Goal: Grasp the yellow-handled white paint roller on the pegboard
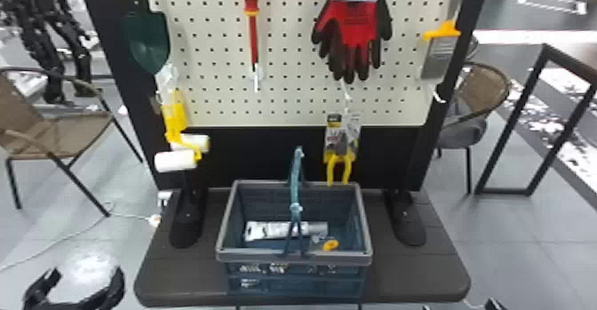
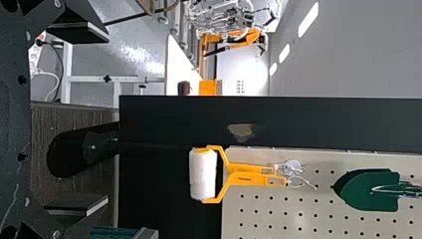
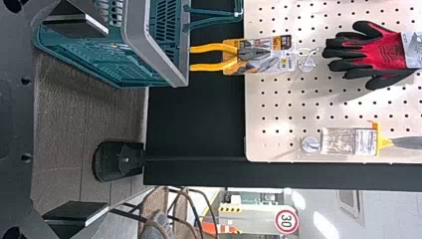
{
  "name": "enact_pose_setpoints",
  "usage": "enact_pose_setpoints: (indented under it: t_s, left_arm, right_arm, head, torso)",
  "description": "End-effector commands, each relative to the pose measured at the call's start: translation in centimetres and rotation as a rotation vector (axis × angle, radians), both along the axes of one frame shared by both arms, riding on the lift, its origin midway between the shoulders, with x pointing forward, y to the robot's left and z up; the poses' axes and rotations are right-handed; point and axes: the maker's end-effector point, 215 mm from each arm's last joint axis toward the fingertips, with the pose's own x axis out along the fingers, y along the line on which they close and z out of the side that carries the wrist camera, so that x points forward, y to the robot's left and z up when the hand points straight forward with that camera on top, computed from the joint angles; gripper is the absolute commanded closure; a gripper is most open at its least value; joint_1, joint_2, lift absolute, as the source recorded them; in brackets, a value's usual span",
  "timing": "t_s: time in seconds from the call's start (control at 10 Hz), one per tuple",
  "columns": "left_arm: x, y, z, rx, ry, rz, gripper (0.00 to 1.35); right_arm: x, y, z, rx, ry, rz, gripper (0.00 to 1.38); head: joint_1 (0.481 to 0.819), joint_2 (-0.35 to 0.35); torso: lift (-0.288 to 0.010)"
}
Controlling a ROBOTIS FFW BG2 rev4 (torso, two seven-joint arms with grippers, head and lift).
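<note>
My left tool (image 2: 102, 117) gapes open; the paint roller (image 2: 219, 174), ten o'clock of the basket (image 1: 248, 256), could swing away if nudged.

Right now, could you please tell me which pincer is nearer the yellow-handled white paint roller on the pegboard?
Left. The open left pincer faces the yellow-handled white paint roller; the right pincer faces the packaged yellow-handled pliers, well off to the roller's right.
</note>
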Motion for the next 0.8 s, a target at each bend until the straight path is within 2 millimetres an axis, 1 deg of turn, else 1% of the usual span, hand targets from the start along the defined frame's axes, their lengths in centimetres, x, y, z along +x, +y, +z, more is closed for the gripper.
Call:
enact_pose_setpoints:
  t_s: [0.0,0.5,0.6,0.7]
  left_arm:
    - [0.0,-0.2,-0.1,-0.005,0.002,0.001,0.17]
    - [0.2,0.2,-0.2,-0.013,0.007,0.007,0.18]
    - [1.0,0.1,0.1,-0.024,0.009,0.002,0.18]
    - [2.7,-0.5,0.5,-0.039,0.018,-0.04,0.18]
  right_arm:
    - [0.0,0.0,0.0,0.0,0.001,0.0,0.07]
    - [0.0,0.1,-0.1,0.004,0.002,-0.002,0.07]
    - [0.0,0.1,-0.1,0.006,0.002,-0.002,0.07]
    - [-0.1,0.1,-0.2,0.006,0.004,-0.002,0.07]
  head:
    - [0.549,0.0]
    - [0.549,0.0]
    - [0.549,0.0]
    - [0.549,0.0]
  torso:
    - [-0.1]
    - [-0.1]
    - [-0.1]
    - [-0.1]
